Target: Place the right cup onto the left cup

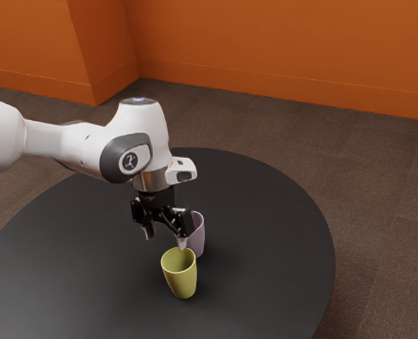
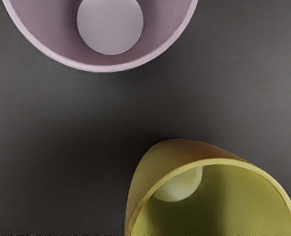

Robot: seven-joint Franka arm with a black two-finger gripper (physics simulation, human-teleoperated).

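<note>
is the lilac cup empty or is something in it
Empty, as far as the wrist view shows: the lilac cup has a bare inner bottom.

The arm [image 1: 75, 147] reaches in from the exterior view's left, elevated and bent; the gripper [image 1: 166, 240] points down, its fingers [image 1: 182, 243] spread wide.

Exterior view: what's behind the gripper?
Pink cup, partly: the side toward the exterior view's right and some rim show. The rest is covered by the gripper. Black tabletop behind too; whatever lies directly behind the fingers can't be seen.
</note>
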